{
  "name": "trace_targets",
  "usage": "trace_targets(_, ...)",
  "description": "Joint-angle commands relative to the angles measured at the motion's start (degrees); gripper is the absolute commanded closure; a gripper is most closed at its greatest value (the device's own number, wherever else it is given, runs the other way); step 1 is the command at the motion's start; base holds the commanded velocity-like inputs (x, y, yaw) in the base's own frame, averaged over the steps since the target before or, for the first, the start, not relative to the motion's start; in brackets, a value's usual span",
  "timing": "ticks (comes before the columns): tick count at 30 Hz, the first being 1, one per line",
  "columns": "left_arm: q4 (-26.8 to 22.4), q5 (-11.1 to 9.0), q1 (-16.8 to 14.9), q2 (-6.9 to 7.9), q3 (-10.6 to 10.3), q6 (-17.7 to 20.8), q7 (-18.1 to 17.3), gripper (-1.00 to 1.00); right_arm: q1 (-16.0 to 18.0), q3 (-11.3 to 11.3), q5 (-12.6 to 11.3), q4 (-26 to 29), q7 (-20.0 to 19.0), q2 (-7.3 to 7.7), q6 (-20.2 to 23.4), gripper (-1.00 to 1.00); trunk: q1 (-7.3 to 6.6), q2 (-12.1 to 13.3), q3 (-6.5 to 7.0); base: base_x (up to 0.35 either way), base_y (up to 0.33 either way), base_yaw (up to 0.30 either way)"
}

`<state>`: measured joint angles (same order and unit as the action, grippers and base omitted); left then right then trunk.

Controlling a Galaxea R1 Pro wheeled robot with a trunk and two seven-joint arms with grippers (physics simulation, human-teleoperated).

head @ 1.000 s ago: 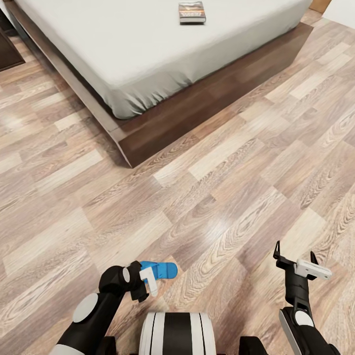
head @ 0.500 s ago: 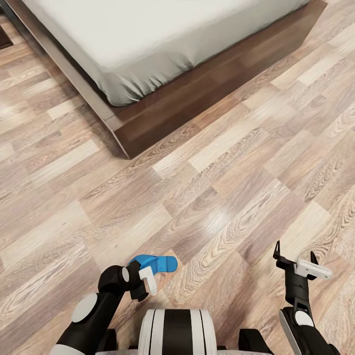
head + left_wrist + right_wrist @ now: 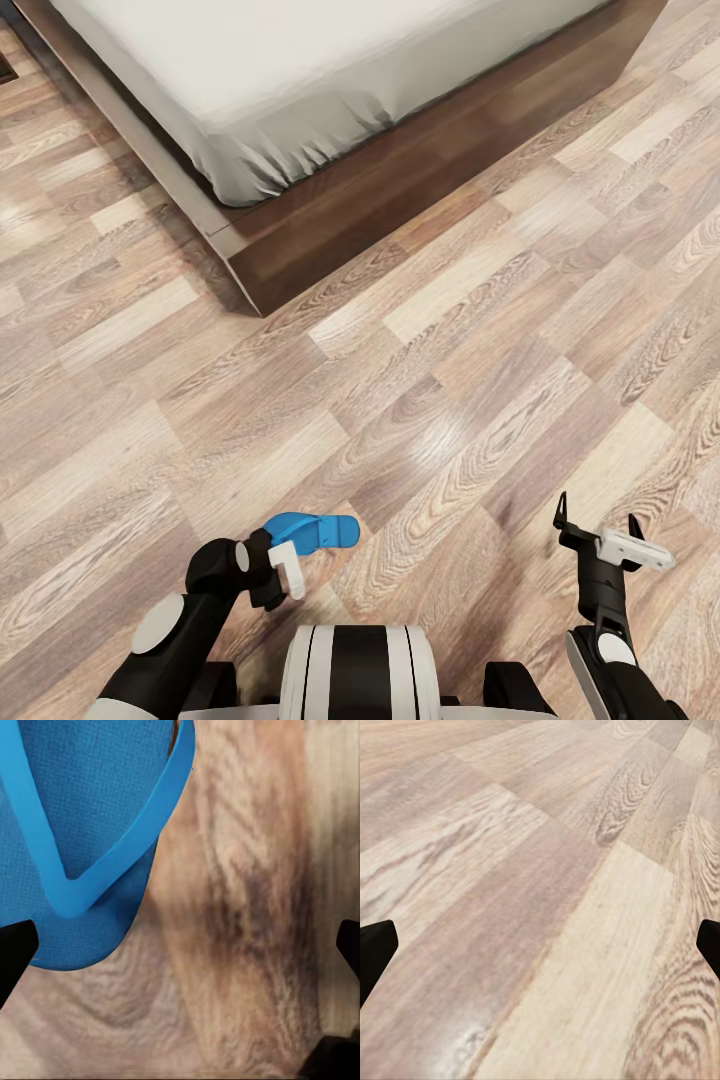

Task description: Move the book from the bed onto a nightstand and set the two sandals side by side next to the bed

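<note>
A flat bright blue sandal lay on the wood-plank floor, apart from the low grey-mattressed bed, beneath the spread, empty left claw; the right claw was likewise spread and empty. Placing remained undone.

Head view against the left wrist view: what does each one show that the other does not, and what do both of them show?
The head view adds the bed with its dark frame, and the right hand, open above bare floor. The left wrist view adds close detail: the V-shaped strap and textured sole of the sandal, with the left hand open, its dark fingertips wide apart. Both show the blue sandal and the wood-plank floor.
</note>
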<state>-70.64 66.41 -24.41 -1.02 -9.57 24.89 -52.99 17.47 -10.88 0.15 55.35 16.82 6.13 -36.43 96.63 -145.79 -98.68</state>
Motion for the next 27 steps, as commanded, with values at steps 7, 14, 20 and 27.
trace_targets(7, -2.1, 0.2, 0.0, 0.47, -0.1, 0.4, -0.3, -1.0, 0.0, 0.1, 0.0, -0.1, 0.2, -0.03, -0.2, -1.0, -0.01, 0.0, -0.03, 0.0, 0.0, 0.0)
trace_targets(14, -2.4, 0.2, 0.0, 0.49, -0.1, 0.4, -0.4, -1.0, 0.0, 0.1, 0.0, -0.1, 0.2, -0.07, -0.2, -1.0, -0.01, 0.0, -0.03, 0.08, 0.0, 0.0)
trace_targets(20, -2.4, 0.2, 0.0, 0.49, -0.1, 0.4, -0.4, -1.0, 0.0, 0.3, 0.0, -0.1, 0.2, -0.09, -0.6, -1.0, -0.01, 0.0, -0.03, 0.042, 0.0, 0.0)
trace_targets(27, -2.4, 0.2, 0.0, 0.49, -0.1, 0.4, -0.4, -1.0, 0.0, 0.3, 0.0, -0.1, 0.2, -0.12, -0.8, -1.0, -0.01, 0.0, -0.03, 0.002, 0.0, 0.0)
